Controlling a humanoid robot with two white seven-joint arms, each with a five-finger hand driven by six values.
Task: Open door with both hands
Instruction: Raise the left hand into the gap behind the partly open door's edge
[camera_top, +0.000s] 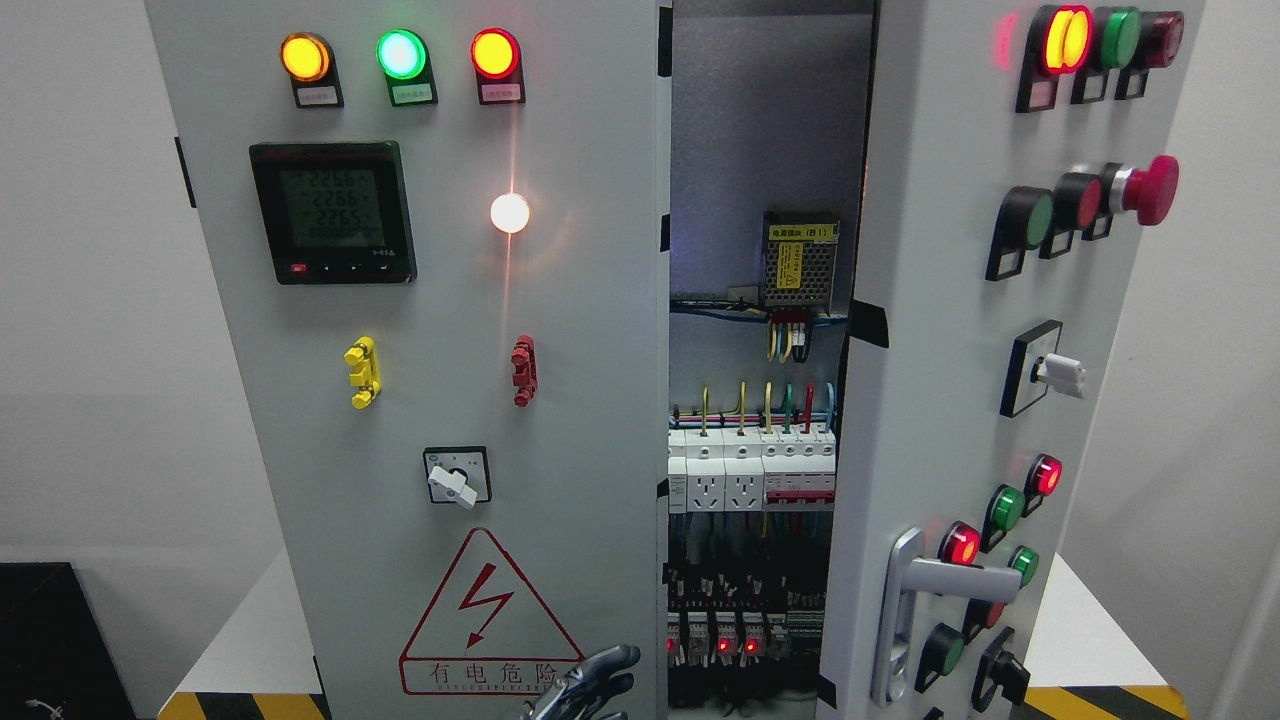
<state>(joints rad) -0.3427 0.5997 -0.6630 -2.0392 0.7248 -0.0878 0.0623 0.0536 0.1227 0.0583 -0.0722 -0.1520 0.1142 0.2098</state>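
Head view: an electrical cabinet with its right door (960, 380) swung partly open and its left door (420, 400) shut.

The left door fills the middle and left of the picture, carrying three lit lamps, a digital meter (332, 212), a rotary switch and a red high-voltage warning triangle (487, 615). Its right edge runs straight down the centre. Between that edge and the angled right door is a narrow dark gap showing breakers (750, 470) and wiring inside. The right door's silver lever handle (935, 600) sits low, among lit push-buttons. One grey-gloved hand (585, 685) shows at the bottom edge, over the left door's lower right corner, fingers loosely bent and touching the panel, grasping nothing; which arm it belongs to cannot be told.
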